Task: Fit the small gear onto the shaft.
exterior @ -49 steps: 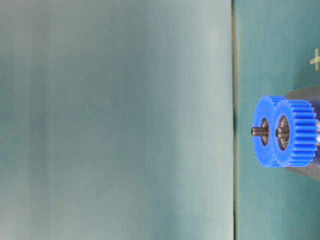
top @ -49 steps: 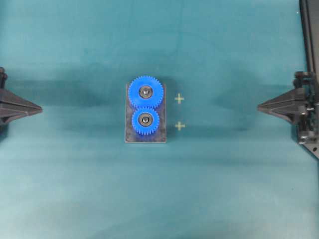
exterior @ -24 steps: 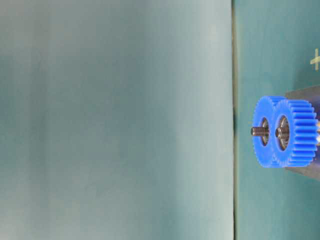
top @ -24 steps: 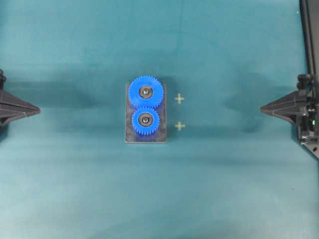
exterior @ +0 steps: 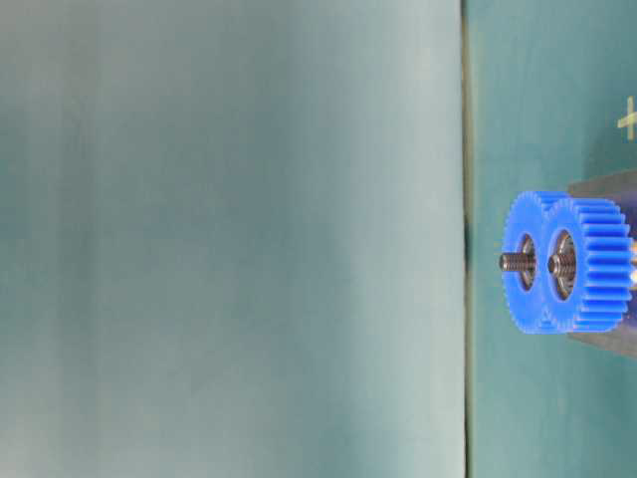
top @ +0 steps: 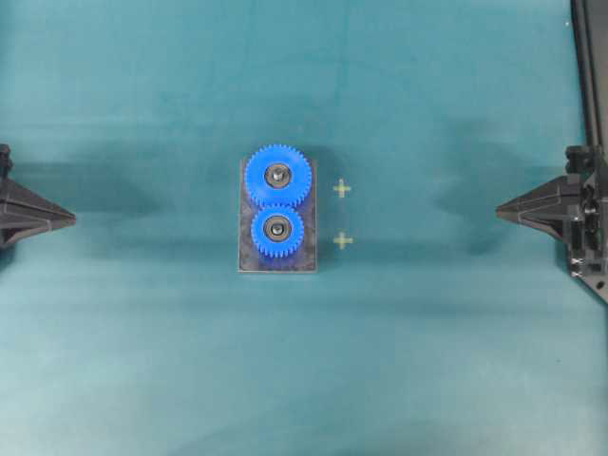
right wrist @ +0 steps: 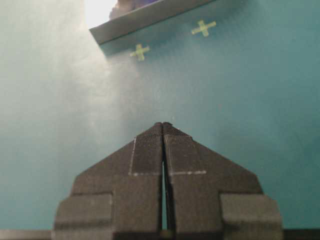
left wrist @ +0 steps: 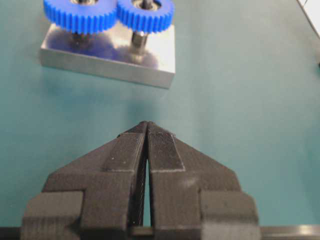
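Note:
The small gear (top: 277, 232) sits on the shaft over the dark grey plate (top: 245, 258), meshed with the larger blue gear (top: 277, 176). In the left wrist view the small gear (left wrist: 146, 15) rides on the silver shaft (left wrist: 138, 42) above the plate (left wrist: 110, 65). At table level it is the front gear (exterior: 594, 264), with the shaft tip (exterior: 557, 263) poking out of its centre. My left gripper (top: 72, 218) is shut and empty at the far left; it also shows in its wrist view (left wrist: 147, 123). My right gripper (top: 500, 204) is shut and empty at the far right; it also shows in its wrist view (right wrist: 163, 124).
Two yellow cross marks (top: 342, 189) (top: 343, 240) lie on the teal mat right of the plate. A black frame (top: 591, 57) runs along the right edge. The teal mat spreads wide between each gripper and the plate.
Both grippers have drawn slightly outward from the plate; the left one has also shifted a little toward the front. The gears have not moved.

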`<state>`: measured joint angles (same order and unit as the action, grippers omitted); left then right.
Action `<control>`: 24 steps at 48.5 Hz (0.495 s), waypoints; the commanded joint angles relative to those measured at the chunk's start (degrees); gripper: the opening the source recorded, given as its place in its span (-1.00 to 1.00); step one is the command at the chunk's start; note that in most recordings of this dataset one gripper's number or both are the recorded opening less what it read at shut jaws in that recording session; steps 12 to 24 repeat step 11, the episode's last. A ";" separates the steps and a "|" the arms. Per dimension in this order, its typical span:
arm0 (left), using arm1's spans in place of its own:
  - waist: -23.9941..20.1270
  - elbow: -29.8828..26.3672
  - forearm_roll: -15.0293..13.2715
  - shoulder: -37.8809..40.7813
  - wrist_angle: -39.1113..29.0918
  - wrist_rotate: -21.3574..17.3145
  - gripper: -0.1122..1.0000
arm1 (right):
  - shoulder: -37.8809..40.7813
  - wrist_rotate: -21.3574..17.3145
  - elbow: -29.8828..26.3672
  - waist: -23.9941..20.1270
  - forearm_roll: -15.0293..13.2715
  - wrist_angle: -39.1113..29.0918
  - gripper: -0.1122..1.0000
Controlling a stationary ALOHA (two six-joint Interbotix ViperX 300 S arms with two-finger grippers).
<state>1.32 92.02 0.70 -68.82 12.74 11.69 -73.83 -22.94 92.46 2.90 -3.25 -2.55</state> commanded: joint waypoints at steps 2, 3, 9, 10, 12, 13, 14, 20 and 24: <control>-0.09 -0.70 0.18 0.44 -0.09 0.09 -0.80 | 0.97 -0.62 -0.53 0.09 -0.09 0.35 -0.81; -0.09 -0.70 0.18 0.35 -0.18 0.09 -0.80 | 0.97 -0.53 -0.53 0.09 -0.09 0.35 -0.81; -0.09 -0.79 0.18 0.35 -0.62 0.09 -0.80 | 0.97 -0.62 -0.53 0.09 -0.09 0.35 -0.81; -0.09 -0.79 0.18 0.35 -0.62 0.09 -0.80 | 0.97 -0.62 -0.53 0.09 -0.09 0.26 -0.81; -0.09 -0.79 0.18 0.44 -0.62 0.09 -0.80 | 0.97 -0.62 -0.53 0.09 -0.09 0.26 -0.81; -0.09 -0.79 0.18 0.44 -0.62 0.09 -0.80 | 0.97 -0.62 -0.53 0.09 -0.09 0.26 -0.81; -0.09 -0.79 0.18 0.44 -0.62 0.09 -0.80 | 0.97 -0.62 -0.53 0.09 -0.09 0.26 -0.81; -0.09 -0.79 0.18 0.44 -0.62 0.09 -0.80 | 0.97 -0.62 -0.53 0.09 -0.09 0.26 -0.81; -0.09 -0.79 0.18 0.44 -0.62 0.09 -0.80 | 0.97 -0.62 -0.53 0.09 -0.09 0.26 -0.81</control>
